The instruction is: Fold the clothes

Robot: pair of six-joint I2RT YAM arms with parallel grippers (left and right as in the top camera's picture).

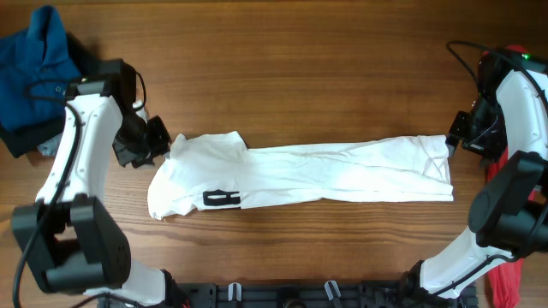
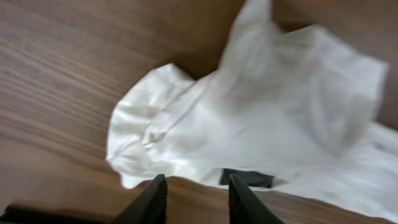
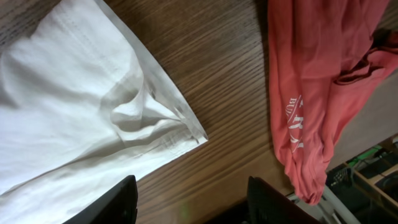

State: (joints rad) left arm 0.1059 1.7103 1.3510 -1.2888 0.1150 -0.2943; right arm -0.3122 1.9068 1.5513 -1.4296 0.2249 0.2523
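Observation:
A white T-shirt [image 1: 300,175] lies folded into a long band across the middle of the wooden table, its black block print [image 1: 221,199] near the left end. My left gripper [image 1: 159,139] hovers just off the shirt's left end. In the left wrist view this gripper [image 2: 196,200] is open, with only bare wood between the fingers and the shirt [image 2: 267,106] just ahead. My right gripper [image 1: 455,131] sits at the shirt's right end. It [image 3: 194,205] is open too, over wood beside the shirt's hem corner [image 3: 87,106], holding nothing.
A blue polo [image 1: 34,64] lies bunched over a dark piece [image 1: 19,141] at the far left corner. A red shirt [image 3: 317,81] hangs over the table's right edge [image 1: 505,274], close to the right arm. A black rail [image 1: 282,295] runs along the front.

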